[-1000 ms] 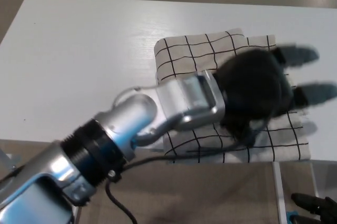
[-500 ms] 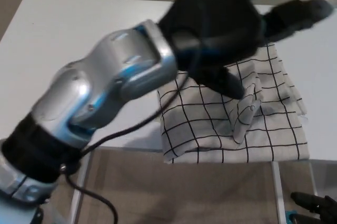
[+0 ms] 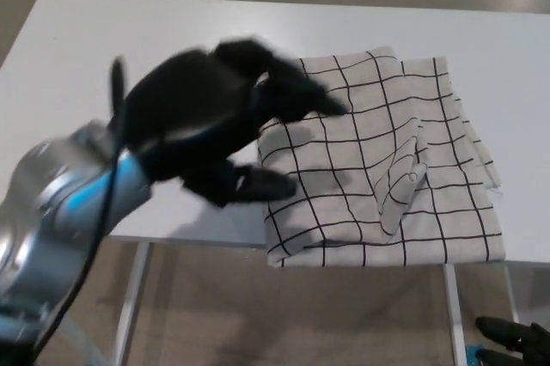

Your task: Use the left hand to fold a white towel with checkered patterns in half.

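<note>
One left hand [image 3: 210,121] pulled back off towel [image 3: 378,160], fingers apart.

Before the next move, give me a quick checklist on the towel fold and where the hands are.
1. Towel doubled over on the table: ok, layered edges show along its right side.
2. Fold lying flat: not ok, a puckered ridge stands near the right of centre.
3. Towel fully on the table: not ok, its near edge overhangs.
4. Left hand free of cloth: ok, fingers spread, holding nothing, at the towel's left edge.
5. Right hand state: half open and still, its fingers show at the bottom right corner.
</note>
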